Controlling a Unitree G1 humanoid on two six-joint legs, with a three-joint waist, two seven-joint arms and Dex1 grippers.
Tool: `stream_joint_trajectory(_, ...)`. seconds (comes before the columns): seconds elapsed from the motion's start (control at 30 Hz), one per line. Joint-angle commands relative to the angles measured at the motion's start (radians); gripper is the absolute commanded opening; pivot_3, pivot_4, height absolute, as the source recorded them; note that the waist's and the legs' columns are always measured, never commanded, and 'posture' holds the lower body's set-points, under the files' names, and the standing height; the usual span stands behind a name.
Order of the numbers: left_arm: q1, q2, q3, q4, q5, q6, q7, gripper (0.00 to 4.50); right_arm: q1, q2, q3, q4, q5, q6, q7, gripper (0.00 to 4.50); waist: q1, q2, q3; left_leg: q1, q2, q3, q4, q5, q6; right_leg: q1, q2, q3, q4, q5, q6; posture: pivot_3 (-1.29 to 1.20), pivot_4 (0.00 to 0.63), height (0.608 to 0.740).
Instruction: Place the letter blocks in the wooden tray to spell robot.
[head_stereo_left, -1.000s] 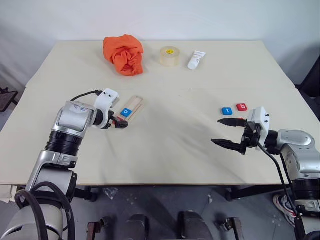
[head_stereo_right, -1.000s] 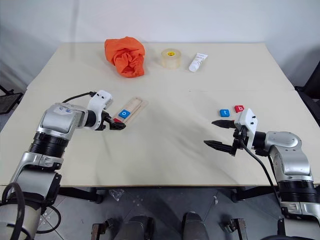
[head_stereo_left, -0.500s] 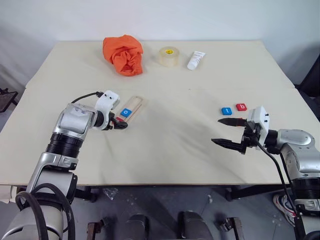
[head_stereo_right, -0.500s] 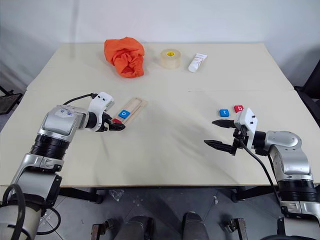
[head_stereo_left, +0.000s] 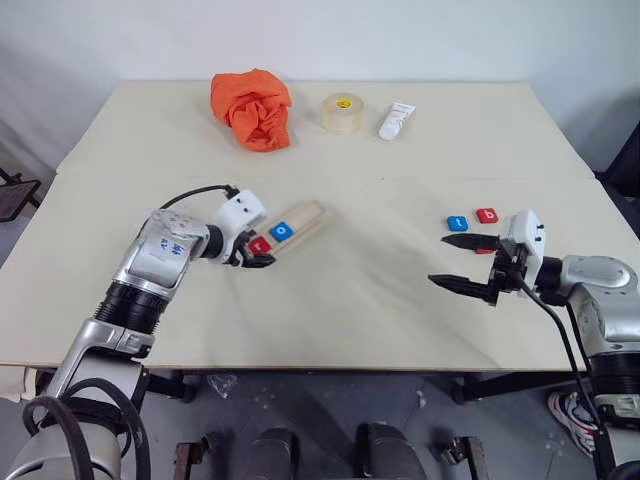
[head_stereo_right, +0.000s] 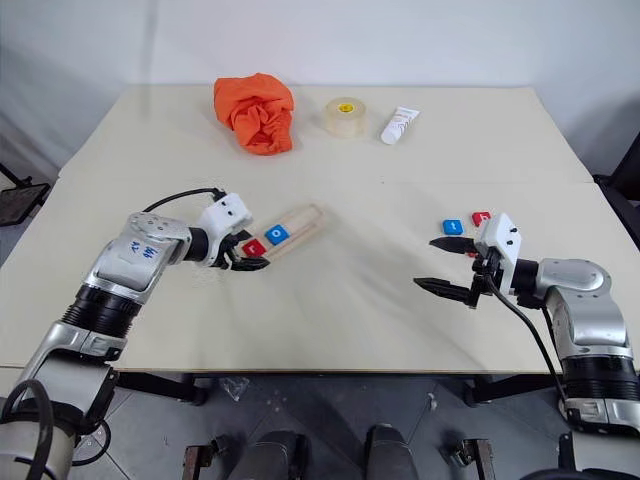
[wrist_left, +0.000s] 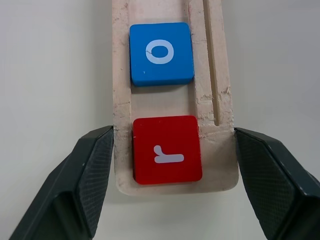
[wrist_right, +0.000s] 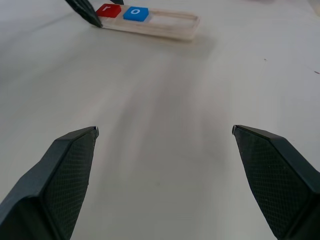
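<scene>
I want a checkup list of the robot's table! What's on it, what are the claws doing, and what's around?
Surface: cream table, bare in the middle.
Job's things: wooden tray holds red r block and blue o block; blue t block and red b block lie loose outside it.
Clutter: orange cloth, tape roll, white tube at the far edge.
Grippers: left gripper straddles the tray's end; right gripper open, hovering.
Cables: black cable on the left arm.
Surroundings: pale wall.

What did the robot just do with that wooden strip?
The left pincer closed on the near end of the wooden tray and swung it towards the robot's right; the red r tile and blue o tile rode along. The open right pincer, blue t tile and red b tile stayed put.
</scene>
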Motion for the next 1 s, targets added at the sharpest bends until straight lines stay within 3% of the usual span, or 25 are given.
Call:
stream_joint_trajectory(0.03, -0.019, 0.005, -0.022, -0.088, 0.006, -0.064, -0.064, 3.40, 0.043, -0.016, -0.047, -0.067, 0.028, -0.005, -0.016, 4.50, 0.000, 0.000, 0.000, 0.000, 0.000, 0.000, 0.000, 0.000, 0.000, 0.000, 0.000, 0.000, 0.000, 0.000, 0.000, 0.00, 0.150, 0.740)
stream_joint_trajectory(0.53, -0.066, -0.147, -0.229, -0.135, 0.083, -0.158, -0.210, 3.40, 0.238, -0.067, -0.156, -0.214, 0.070, 0.010, -0.059, 4.50, 0.009, 0.000, 0.000, 0.000, 0.000, 0.001, 0.001, 0.000, 0.000, 0.001, 0.001, 0.000, 0.000, 0.000, 0.000, 0.00, 0.150, 0.740)
stream_joint_trajectory(0.8, -0.117, -0.249, -0.244, -0.018, 0.107, -0.168, -0.207, 3.40, 0.334, -0.056, -0.203, -0.295, 0.090, 0.029, -0.112, 4.50, 0.017, -0.001, 0.000, 0.000, 0.000, 0.001, 0.004, 0.000, 0.001, 0.001, 0.002, 0.001, -0.003, 0.000, 0.000, 0.00, 0.150, 0.740)
stream_joint_trajectory(0.97, -0.121, -0.264, -0.241, -0.009, 0.113, -0.166, -0.218, 3.40, 0.363, -0.057, -0.214, -0.322, 0.102, 0.038, -0.133, 4.50, 0.021, -0.001, 0.000, 0.000, 0.000, 0.001, 0.006, 0.000, 0.001, 0.001, 0.001, 0.001, -0.002, 0.000, 0.000, 0.00, 0.150, 0.740)
stream_joint_trajectory(1.0, -0.119, -0.269, -0.239, -0.011, 0.111, -0.159, -0.217, 3.75, 0.364, -0.058, -0.215, -0.325, 0.103, 0.039, -0.136, 4.50, 0.021, -0.001, 0.000, 0.000, 0.000, 0.001, 0.006, 0.000, 0.002, 0.001, 0.001, 0.001, -0.002, 0.000, 0.000, 0.00, 0.150, 0.740)
